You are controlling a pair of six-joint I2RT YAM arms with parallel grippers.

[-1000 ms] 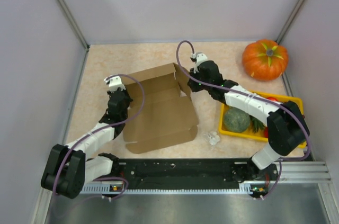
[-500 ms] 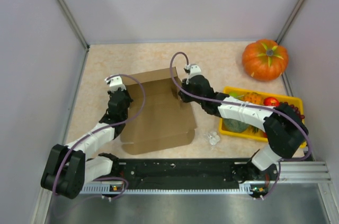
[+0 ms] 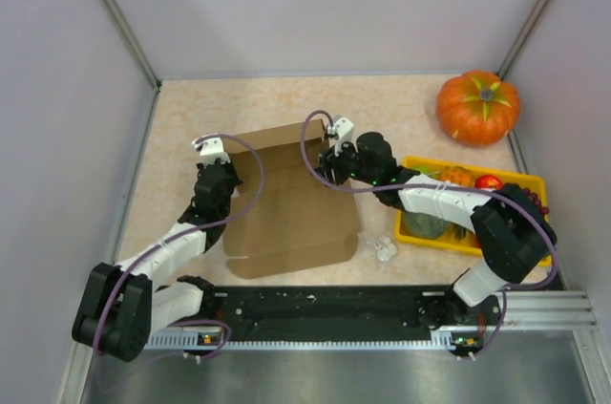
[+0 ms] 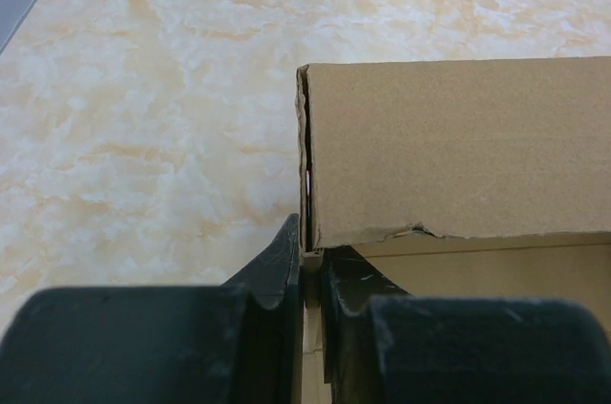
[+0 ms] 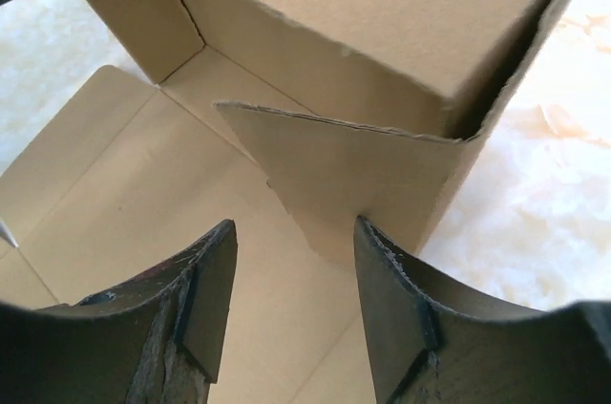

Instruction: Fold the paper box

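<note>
Paper box, mid-table: left hand pinches its left wall; right hand open (fingers astride a corner flap). Pumpkin, far right corner; yellow tray, right edge, beneath right arm.

Left of tray: paper box

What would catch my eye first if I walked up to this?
A half-folded brown box sits in the middle, its left wall pinched by the left hand, the right hand open at its right corner flap. A bright orange pumpkin stands in the far right corner.
</note>
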